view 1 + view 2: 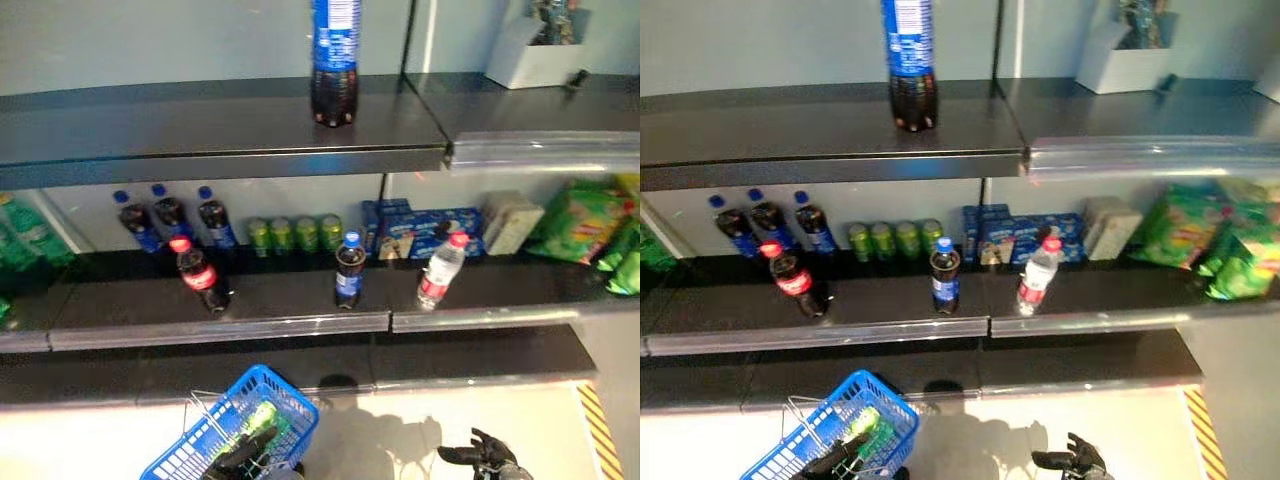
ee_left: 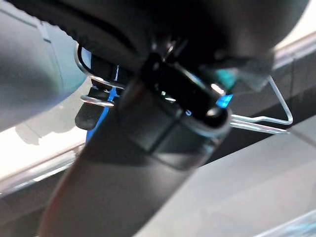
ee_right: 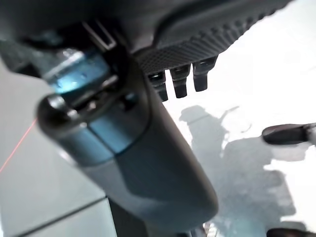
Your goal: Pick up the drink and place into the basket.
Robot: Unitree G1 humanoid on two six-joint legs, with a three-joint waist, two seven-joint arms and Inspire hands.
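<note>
The left wrist view shows the left hand [image 2: 148, 128] curled around the blue plastic basket's [image 1: 215, 435] wire handle [image 2: 276, 116]. Three drink bottles stand at the middle shelf's [image 1: 280, 305] front. The right hand [image 1: 485, 458] hangs with relaxed fingers.

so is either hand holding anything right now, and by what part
The left hand holds the blue plastic basket, fingers curled round its metal wire handle. The right hand hangs low with relaxed fingers and holds nothing.

You see the blue wire basket [image 1: 232, 430] low at the left, with a green drink [image 1: 262, 417] lying inside. Three bottles [image 1: 349, 270] stand upright along the middle shelf's [image 1: 280, 300] front.
</note>
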